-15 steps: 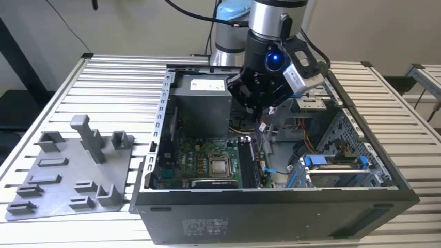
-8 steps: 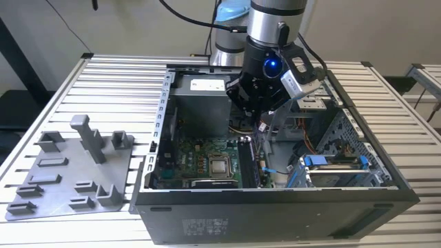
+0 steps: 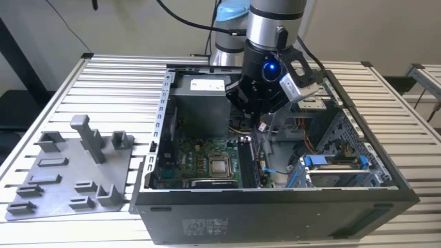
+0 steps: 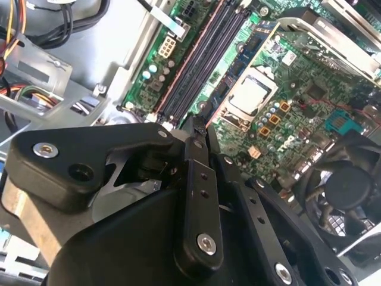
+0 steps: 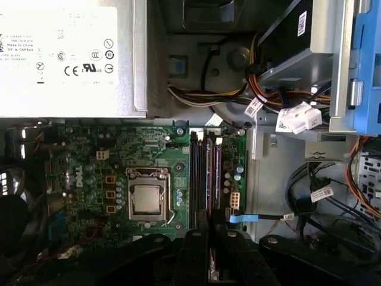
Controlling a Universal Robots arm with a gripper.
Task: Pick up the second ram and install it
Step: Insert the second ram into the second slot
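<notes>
Exterior view: the gripper (image 3: 260, 120) hangs inside the open computer case (image 3: 276, 206), above the motherboard (image 3: 200, 163) and its memory slots (image 3: 249, 160). In both wrist views its jaws are drawn together on the second ram (image 4: 197, 128), a thin dark stick held edge-down just over the memory slots, beside the processor socket (image 5: 146, 199).

We see the open computer case (image 3: 276, 196) from outside, high up; both wrist views look down past the pincer (image 4: 199, 128) onto the motherboard (image 5: 119, 155).
</notes>
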